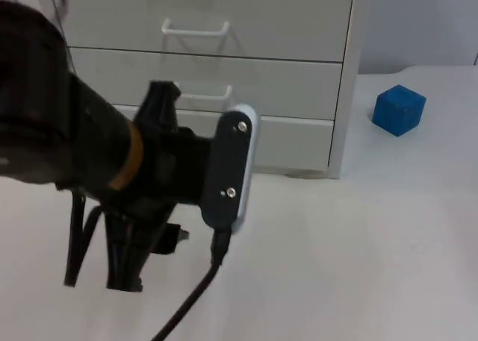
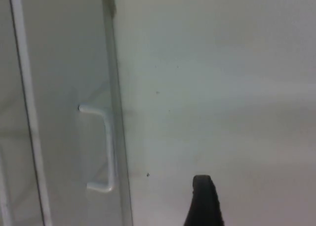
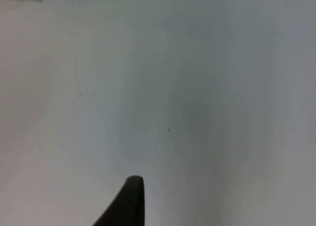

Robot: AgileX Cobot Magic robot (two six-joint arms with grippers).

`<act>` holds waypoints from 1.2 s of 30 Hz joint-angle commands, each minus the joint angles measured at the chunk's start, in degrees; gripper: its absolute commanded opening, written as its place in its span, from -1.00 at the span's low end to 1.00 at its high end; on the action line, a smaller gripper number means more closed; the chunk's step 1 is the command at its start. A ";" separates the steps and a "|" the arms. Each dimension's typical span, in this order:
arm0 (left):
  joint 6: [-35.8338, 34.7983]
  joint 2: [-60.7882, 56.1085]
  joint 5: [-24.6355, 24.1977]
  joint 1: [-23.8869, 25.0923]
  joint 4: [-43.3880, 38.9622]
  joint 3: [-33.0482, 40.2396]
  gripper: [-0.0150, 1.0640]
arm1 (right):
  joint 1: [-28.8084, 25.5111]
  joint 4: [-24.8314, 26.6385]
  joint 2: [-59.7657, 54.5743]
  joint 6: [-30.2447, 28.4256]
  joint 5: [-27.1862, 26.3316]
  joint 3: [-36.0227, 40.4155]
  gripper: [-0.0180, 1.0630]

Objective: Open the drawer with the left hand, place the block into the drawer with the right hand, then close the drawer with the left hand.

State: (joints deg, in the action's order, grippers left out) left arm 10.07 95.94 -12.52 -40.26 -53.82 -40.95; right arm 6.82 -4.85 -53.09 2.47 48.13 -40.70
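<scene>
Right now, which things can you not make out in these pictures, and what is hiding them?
- Left claw: the top view shows the left arm from behind, and its body hides the tips. Open or shut cannot be told.
- Lowest drawer: in the top view the arm covers its handle.
- Drawer fronts: the top view's upper edge cuts off the highest one, and the arm hides part of the lower ones.
- Right claw: the right wrist view gives one fingertip over the table. Its state is unclear.
- Block: plain to see.

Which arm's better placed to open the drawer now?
Left. The left gripper hangs over the table just in front of the drawer unit, all drawers shut, and its wrist view looks at a drawer handle. The blue block sits beside the unit, for the right arm later.
</scene>
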 commanded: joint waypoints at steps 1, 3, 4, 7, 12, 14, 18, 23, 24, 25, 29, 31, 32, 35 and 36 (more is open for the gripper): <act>-10.93 2.92 0.86 1.77 -11.40 -0.93 0.10 | -0.26 -0.95 0.05 0.02 -0.30 -0.28 0.97; -19.04 5.80 0.84 3.96 -19.85 -1.79 0.10 | -0.26 -0.92 0.05 0.58 -0.37 -0.28 0.97; -22.56 6.68 1.25 4.94 -22.96 -2.33 0.10 | -0.26 -0.92 0.05 0.92 -0.37 -0.28 0.97; -27.77 8.50 1.44 5.81 -29.16 -3.55 0.10 | -0.26 -0.92 0.05 0.93 -0.48 -0.06 0.97; -31.98 11.69 -0.22 5.94 -35.05 -7.72 0.10 | -0.26 -1.02 0.05 0.93 -1.01 0.97 0.97; -32.30 12.87 -0.69 5.94 -35.42 -9.77 0.10 | -0.26 -1.02 0.05 0.93 -1.19 1.21 0.97; -32.30 14.79 -1.10 6.32 -36.20 -12.20 0.10 | -0.26 -1.02 0.05 0.93 -1.19 1.21 0.97; -32.36 17.05 -1.70 6.32 -39.28 -13.99 0.08 | -0.26 -1.02 0.05 0.93 -1.07 1.23 0.97; -32.95 17.83 -1.97 6.32 -40.39 -14.44 0.07 | -0.26 -1.02 0.05 0.93 -1.07 1.23 0.97; -33.10 18.46 -2.08 6.32 -40.70 -14.91 0.06 | -0.26 -1.02 0.05 0.93 -1.07 1.23 0.97; -33.10 20.38 -2.37 6.46 -41.78 -16.53 0.06 | -0.26 -1.02 0.05 0.93 -0.97 1.23 0.97; -33.10 21.90 -2.65 6.59 -41.92 -18.10 0.06 | -0.26 -1.02 0.05 0.93 -0.71 1.23 0.97; -33.10 22.92 -3.06 6.87 -41.81 -19.17 0.05 | -0.26 -1.02 0.05 0.93 -0.47 1.23 0.97; -33.10 24.04 -3.44 7.15 -41.70 -19.97 -0.01 | -0.26 -1.02 0.05 0.93 -0.37 1.23 0.97; -33.10 24.62 -3.85 7.40 -41.70 -20.09 -0.11 | -0.26 -1.02 0.05 0.93 -0.32 1.23 0.97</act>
State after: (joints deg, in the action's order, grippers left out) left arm -22.30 119.41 -15.48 -33.42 -95.24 -60.32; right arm 6.82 -5.65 -53.09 3.15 47.79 -39.57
